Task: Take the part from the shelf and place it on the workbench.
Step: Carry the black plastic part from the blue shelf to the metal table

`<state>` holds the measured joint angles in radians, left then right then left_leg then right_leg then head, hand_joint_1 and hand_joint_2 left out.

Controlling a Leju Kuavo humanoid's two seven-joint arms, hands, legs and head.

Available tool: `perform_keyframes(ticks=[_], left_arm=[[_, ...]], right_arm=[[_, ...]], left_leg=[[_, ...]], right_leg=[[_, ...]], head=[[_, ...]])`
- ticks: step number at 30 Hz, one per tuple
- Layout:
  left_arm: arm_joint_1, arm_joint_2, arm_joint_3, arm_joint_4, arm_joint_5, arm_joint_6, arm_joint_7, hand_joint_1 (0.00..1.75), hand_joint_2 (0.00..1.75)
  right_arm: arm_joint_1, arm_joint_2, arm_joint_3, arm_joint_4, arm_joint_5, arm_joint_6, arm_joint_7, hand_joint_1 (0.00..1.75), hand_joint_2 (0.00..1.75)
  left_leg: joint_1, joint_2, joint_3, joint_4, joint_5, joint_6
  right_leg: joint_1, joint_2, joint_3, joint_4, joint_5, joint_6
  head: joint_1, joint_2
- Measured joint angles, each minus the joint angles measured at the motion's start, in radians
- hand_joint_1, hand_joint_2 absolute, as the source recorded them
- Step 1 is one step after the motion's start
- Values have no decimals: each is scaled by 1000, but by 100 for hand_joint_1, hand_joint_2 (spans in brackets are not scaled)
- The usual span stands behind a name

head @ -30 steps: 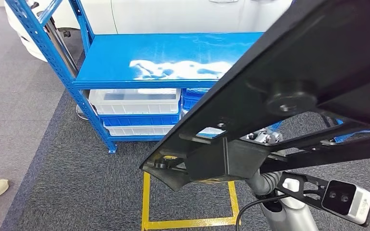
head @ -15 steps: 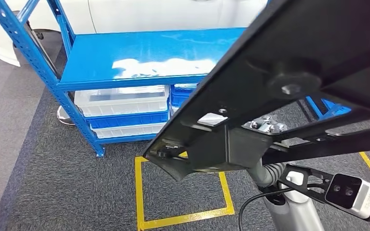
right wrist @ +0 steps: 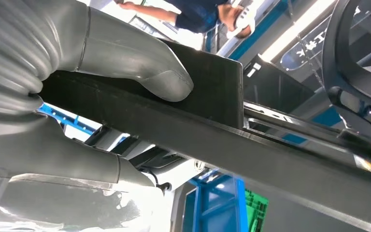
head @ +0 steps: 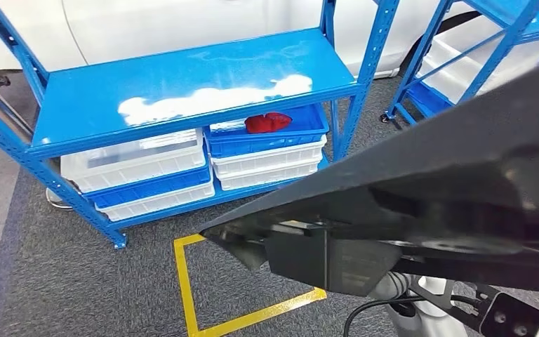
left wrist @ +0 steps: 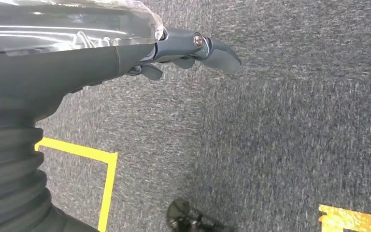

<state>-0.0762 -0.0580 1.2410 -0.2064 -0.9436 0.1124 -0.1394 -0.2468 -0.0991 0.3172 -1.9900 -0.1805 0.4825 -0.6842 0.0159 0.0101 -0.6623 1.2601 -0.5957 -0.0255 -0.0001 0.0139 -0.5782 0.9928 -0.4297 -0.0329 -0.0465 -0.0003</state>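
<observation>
Large flat black metal part (head: 421,196): gripped by right hand (right wrist: 125,72); left hand (left wrist: 193,48) hung loose, holding nothing. View had swung rightward along blue steel shelf (head: 182,91); carry to workbench judged under way.

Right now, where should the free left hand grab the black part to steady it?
Probably the black part's narrow end jutting to the left, taken from below across its flat edge. The right hand clamps it further right, and the left hand hangs free.

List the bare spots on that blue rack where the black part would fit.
The blue rack's top shelf is bare between its uprights. The lower level is crowded with stacked white and blue bins, one holding a red item. The right hand grips the black part.
</observation>
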Motion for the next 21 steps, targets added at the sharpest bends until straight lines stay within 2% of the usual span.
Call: perform_keyframes(ticks=[1,2,3,4,5,6,7,9,10,12,14,15,16,17,18,19,21], left_arm=[[1,0,0,0,0,-2,-3,0,175],[1,0,0,0,1,-4,-8,0,175],[0,0,0,0,1,-7,-13,0,175],[0,0,0,0,2,-9,-17,0,175],[0,1,0,0,3,-9,-19,0,175],[0,2,0,0,5,-10,-20,0,175],[0,3,0,0,6,-10,-19,0,175],[-2,5,1,-1,8,-7,-12,0,175],[-3,6,1,-1,8,-1,-5,0,175],[-3,9,4,-3,10,19,10,0,175],[2,14,9,-3,10,36,20,0,175],[5,16,12,-3,10,40,22,0,175],[6,19,15,-3,10,42,24,0,175],[7,21,17,-4,10,43,25,0,175],[6,23,18,-4,10,43,26,0,175],[5,24,18,-4,10,43,27,0,175],[5,29,19,-5,11,41,30,0,175]], right_arm=[[-1,5,6,-1,1,0,0,175,175],[-3,8,12,-2,1,-1,0,175,175],[-7,12,17,-3,1,-2,1,175,175],[-11,16,22,-5,1,-4,1,175,175],[-16,20,26,-7,0,-6,1,175,175],[-20,23,30,-8,-1,-8,1,175,175],[-23,27,34,-8,-3,-9,1,175,175],[-27,32,38,-8,-10,-12,-1,175,175],[-28,34,39,-6,-14,-13,-2,175,175],[-32,39,39,-4,-23,-14,-6,175,175],[-35,47,40,-2,-27,-16,-9,175,175],[-35,50,40,0,-28,-16,-10,175,175],[-35,52,41,2,-28,-17,-10,175,175],[-35,53,41,3,-28,-18,-10,175,175],[-34,55,41,4,-28,-19,-10,175,175],[-34,57,42,5,-28,-21,-10,175,175],[-35,63,42,5,-31,-25,-10,175,175]], left_leg=[[0,-2,-15,31,-3,-1],[0,-3,-13,24,14,-2],[1,-7,7,-21,46,-1],[3,-19,41,-92,84,1],[4,-38,72,-161,109,2],[5,-54,95,-211,125,5],[5,-65,108,-239,129,8],[4,-57,109,-246,130,17],[5,-47,110,-249,133,23],[9,-26,110,-256,139,35],[7,-3,108,-257,140,40],[6,9,108,-256,139,41],[6,22,107,-256,138,40],[6,34,108,-256,137,39],[6,45,109,-255,135,37],[5,55,113,-255,133,35],[2,73,119,-255,128,27]], right_leg=[[0,13,-1,2,0,0],[0,26,-2,5,0,0],[0,38,-2,8,0,1],[0,51,-2,12,-2,3],[1,62,-4,17,-3,6],[1,73,-8,22,-4,11],[1,82,-12,25,-4,17],[-1,100,-20,25,1,30],[-1,95,-22,27,0,36],[2,52,-44,71,-29,45],[-2,5,-101,192,-94,51],[-5,-3,-133,259,-120,55],[-8,-6,-155,303,-130,57],[-11,-10,-158,308,-121,58],[-12,-15,-139,273,-95,58],[-12,-28,-103,203,-59,55],[-3,-70,-35,71,-16,44]], head=[[0,0],[0,0],[0,0],[0,0],[0,0],[0,0],[0,0],[0,0],[0,0],[0,0],[0,0],[0,0],[0,0],[0,0],[0,0],[0,0],[0,0]])
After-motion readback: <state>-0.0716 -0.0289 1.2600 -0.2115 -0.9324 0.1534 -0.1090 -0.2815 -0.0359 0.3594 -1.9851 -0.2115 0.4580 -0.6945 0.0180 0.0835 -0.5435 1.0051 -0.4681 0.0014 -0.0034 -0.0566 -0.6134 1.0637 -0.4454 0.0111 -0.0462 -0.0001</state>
